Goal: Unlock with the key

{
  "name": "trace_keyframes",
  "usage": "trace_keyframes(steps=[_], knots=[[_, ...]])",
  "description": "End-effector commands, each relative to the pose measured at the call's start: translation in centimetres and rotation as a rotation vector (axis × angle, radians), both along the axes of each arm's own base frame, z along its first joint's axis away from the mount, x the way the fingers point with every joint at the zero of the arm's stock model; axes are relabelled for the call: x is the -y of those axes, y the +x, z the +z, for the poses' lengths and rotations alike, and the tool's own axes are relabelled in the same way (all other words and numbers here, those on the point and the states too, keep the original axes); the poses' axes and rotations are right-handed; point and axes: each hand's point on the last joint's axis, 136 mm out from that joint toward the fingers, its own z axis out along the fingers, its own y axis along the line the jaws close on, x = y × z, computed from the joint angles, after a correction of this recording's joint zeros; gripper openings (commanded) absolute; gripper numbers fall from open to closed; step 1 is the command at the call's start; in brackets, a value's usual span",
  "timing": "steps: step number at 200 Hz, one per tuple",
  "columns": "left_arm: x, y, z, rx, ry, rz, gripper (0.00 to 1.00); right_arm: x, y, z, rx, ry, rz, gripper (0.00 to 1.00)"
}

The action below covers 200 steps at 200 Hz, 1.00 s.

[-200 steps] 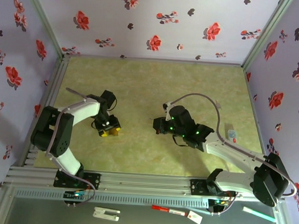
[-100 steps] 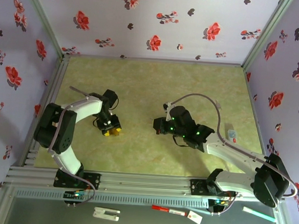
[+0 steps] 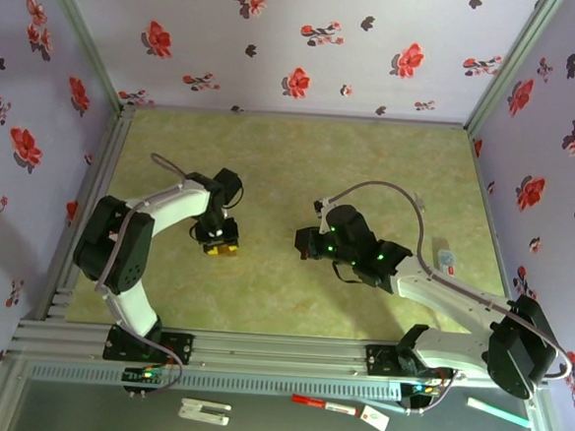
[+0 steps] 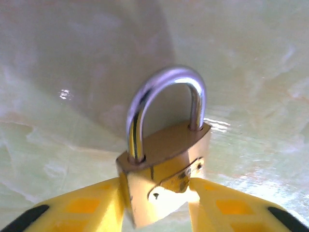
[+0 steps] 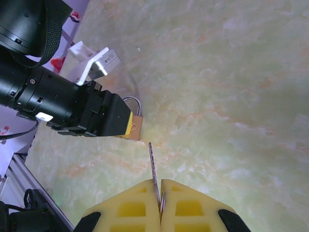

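A brass padlock with a steel shackle stands with its body between the yellow fingers of my left gripper, which is closing on it. In the top view the left gripper sits left of centre on the green mat. My right gripper is shut on a thin key, whose blade points toward the padlock with a short gap between them. In the top view the right gripper is at mid-table, to the right of the padlock.
A small blue object lies on the mat at the right. Flowered walls close in three sides. An aluminium rail runs along the front, with a white part, a red pen and a teal stick beyond it.
My left gripper has swung a little to the right and away from the front rail, closing on the padlock. The right arm has stayed put.
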Motion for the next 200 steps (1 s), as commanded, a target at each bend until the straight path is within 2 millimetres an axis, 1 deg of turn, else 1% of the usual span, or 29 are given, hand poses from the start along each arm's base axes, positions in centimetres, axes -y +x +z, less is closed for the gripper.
trace_keyframes(steps=[1, 12, 14, 19, 48, 79, 98, 131, 159, 200], knots=[[0.1, 0.2, 0.5, 0.007, 0.039, -0.048, 0.21, -0.4, 0.1, 0.4, 0.015, 0.027, -0.002, 0.00], [0.3, 0.3, 0.5, 0.011, 0.040, -0.054, 0.20, -0.5, 0.1, 0.5, 0.017, 0.032, 0.001, 0.00], [0.0, -0.1, 0.6, -0.005, 0.050, -0.056, 0.19, -0.5, 0.1, 0.5, 0.017, 0.032, 0.001, 0.00], [0.0, -0.2, 0.6, -0.012, 0.055, -0.060, 0.18, -0.5, 0.1, 0.5, 0.017, 0.032, 0.001, 0.00], [0.3, 0.1, 0.5, -0.017, 0.065, -0.078, 0.16, -0.7, 0.1, 0.5, 0.016, 0.033, 0.006, 0.00], [0.7, 0.4, 0.6, -0.012, 0.065, -0.089, 0.16, -0.6, 0.0, 0.3, 0.014, 0.032, 0.007, 0.00], [1.3, 0.7, 0.9, -0.011, 0.070, -0.109, 0.17, -0.6, 0.1, 0.3, 0.012, 0.037, 0.005, 0.00], [1.7, 0.6, 0.8, -0.033, 0.105, -0.154, 0.17, -0.7, 0.0, 0.2, 0.010, 0.040, 0.008, 0.00], [1.7, 0.6, 0.9, -0.034, 0.131, -0.169, 0.19, -0.7, -0.1, 0.2, 0.007, 0.042, 0.008, 0.00], [2.3, 1.0, 0.9, -0.022, 0.134, -0.170, 0.26, -0.7, -0.1, 0.1, 0.006, 0.045, 0.009, 0.00]])
